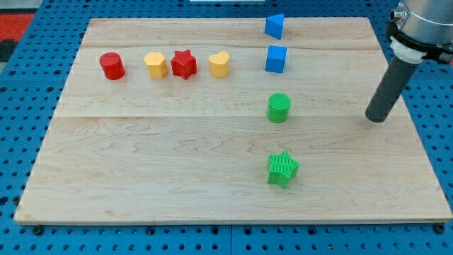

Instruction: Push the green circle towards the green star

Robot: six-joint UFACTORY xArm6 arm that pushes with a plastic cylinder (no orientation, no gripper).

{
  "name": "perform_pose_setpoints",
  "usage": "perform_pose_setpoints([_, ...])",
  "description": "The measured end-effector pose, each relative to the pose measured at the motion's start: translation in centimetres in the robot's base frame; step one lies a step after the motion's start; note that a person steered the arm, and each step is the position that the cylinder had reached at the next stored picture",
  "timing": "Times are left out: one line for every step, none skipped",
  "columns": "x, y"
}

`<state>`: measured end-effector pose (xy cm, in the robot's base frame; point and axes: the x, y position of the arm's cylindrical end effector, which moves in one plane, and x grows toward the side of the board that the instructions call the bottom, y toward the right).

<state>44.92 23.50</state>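
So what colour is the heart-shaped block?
Yellow: the heart-shaped block, seen in the camera view.

You get bright, even overhead light across the tabletop (141,156) — no glare, only short soft shadows hugging each block. Focus stays sharp throughout; the far edge looks narrower than the near one — perspective, not blur.

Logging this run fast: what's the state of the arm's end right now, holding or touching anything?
My tip: a bare rod, holding nothing, touching no block, well to the view's right of the green circle.
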Motion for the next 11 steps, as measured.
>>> perform_pose_setpoints([0.0,-0.1])
perform_pose_setpoints([-0.9,-0.6])
perform_pose_setpoints([-2.2,-2.3])
perform_pose_setpoints([-2.6,-3.5])
perform_pose_setpoints([-2.7,-3.9])
perform_pose_setpoints([-2.9,-5.4])
perform_pose_setpoints([-2.9,-13.1])
perform_pose_setpoints([-3.0,-18.4])
perform_pose_setpoints([-1.9,-19.5])
perform_pose_setpoints([-1.9,-20.3])
perform_pose_setpoints([-1.9,-20.3])
